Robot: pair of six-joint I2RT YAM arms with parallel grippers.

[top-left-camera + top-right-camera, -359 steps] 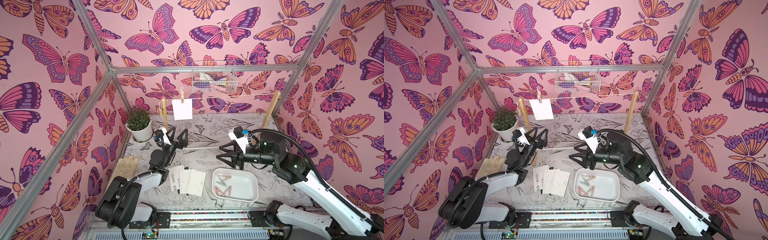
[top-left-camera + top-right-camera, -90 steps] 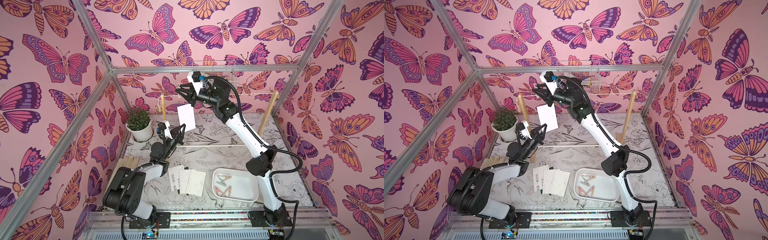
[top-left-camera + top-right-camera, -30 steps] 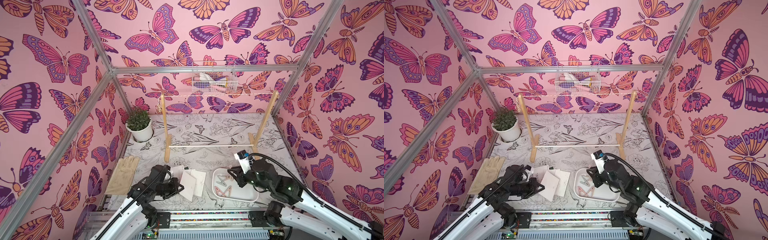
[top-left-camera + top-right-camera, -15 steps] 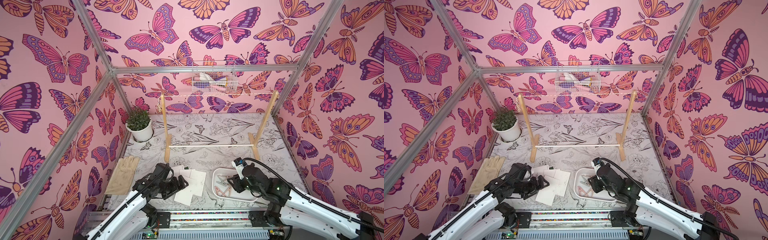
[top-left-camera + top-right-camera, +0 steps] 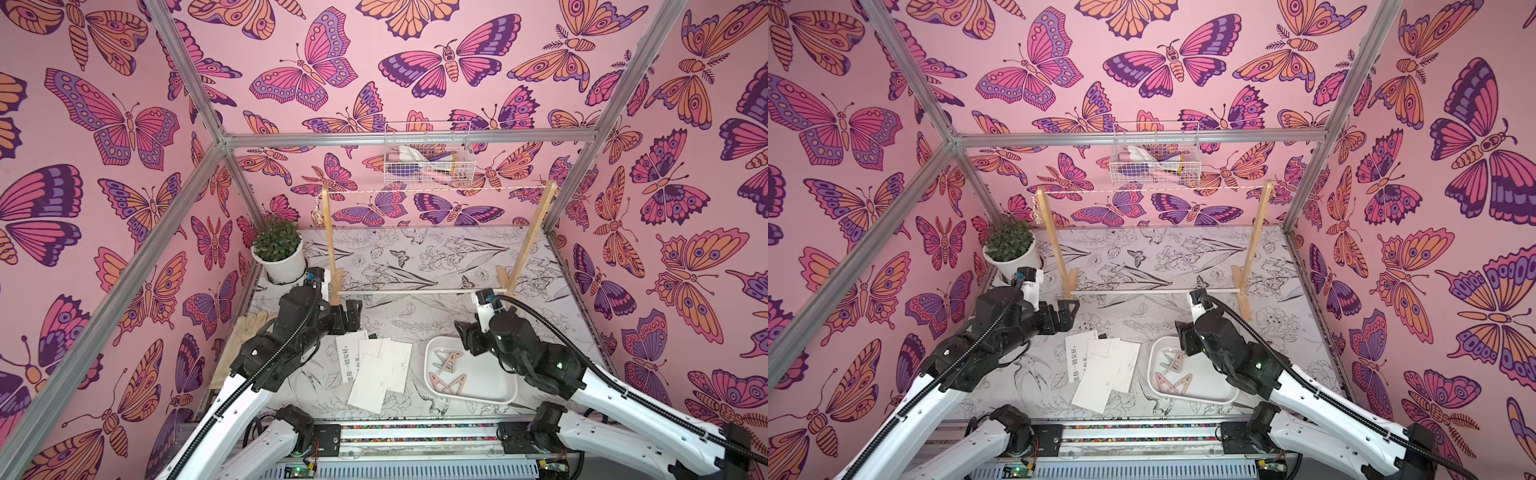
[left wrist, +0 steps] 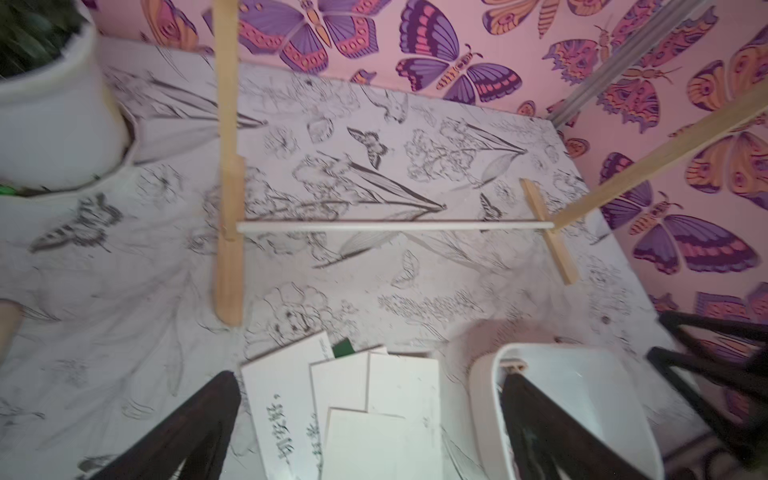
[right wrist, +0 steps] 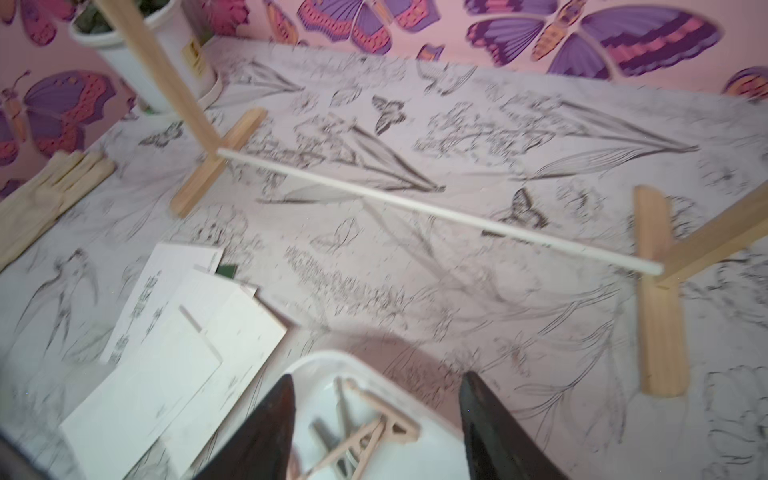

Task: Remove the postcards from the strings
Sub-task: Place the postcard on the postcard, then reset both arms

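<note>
The postcards [image 5: 380, 370] [image 5: 1106, 370] lie in a loose overlapping pile on the table, left of the tray. One white card shows black Chinese writing [image 6: 282, 407], and a corner of the dark green one [image 6: 343, 348] [image 7: 226, 271] peeks out from under the pile. The string [image 5: 436, 191] [image 5: 1154, 190] stretches bare between the rack's posts. My left gripper [image 5: 351, 313] [image 6: 370, 382] hovers open above the pile's far end, holding nothing. My right gripper [image 5: 465, 336] [image 7: 378, 381] is open over the far end of the tray, also holding nothing.
A white tray [image 5: 428, 365] [image 7: 324, 357] holds several clothespins [image 5: 446, 374] [image 7: 365, 432]. The wooden rack [image 5: 330, 249] with its white dowel [image 5: 419, 291] stands mid-table. A potted plant [image 5: 278, 249] stands at the back left, a beige glove [image 7: 50, 187] lies at the left edge, and a wire basket [image 5: 426, 160] hangs on the back wall.
Both grippers have opened. The left one let a card drop onto the pile, then rose and drew back toward the rack. The right one lifted to the tray's far end.
</note>
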